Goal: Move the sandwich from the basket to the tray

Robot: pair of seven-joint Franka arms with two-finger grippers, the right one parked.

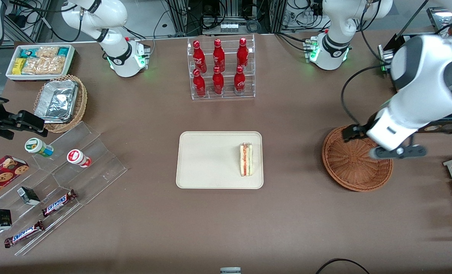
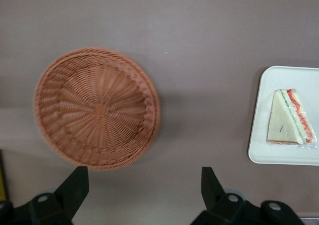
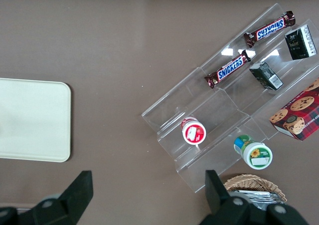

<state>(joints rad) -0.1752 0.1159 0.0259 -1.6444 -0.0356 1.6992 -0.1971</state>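
Observation:
The sandwich (image 1: 246, 159) (image 2: 290, 117), a pale bread wedge with red and orange filling, lies on the cream tray (image 1: 210, 160) (image 2: 279, 155), near the tray's short edge that faces the basket. The reddish-brown wicker basket (image 1: 351, 163) (image 2: 97, 115) stands empty toward the working arm's end of the table. My gripper (image 1: 398, 152) (image 2: 143, 177) hangs high over the basket's rim. It is open, with only bare table between its black fingers (image 2: 75, 185).
A clear rack of red bottles (image 1: 221, 68) stands farther from the camera than the tray. Toward the parked arm's end are an acrylic stand with snacks (image 1: 58, 182), a tan basket holding a foil container (image 1: 60, 102) and a white snack box (image 1: 39, 61).

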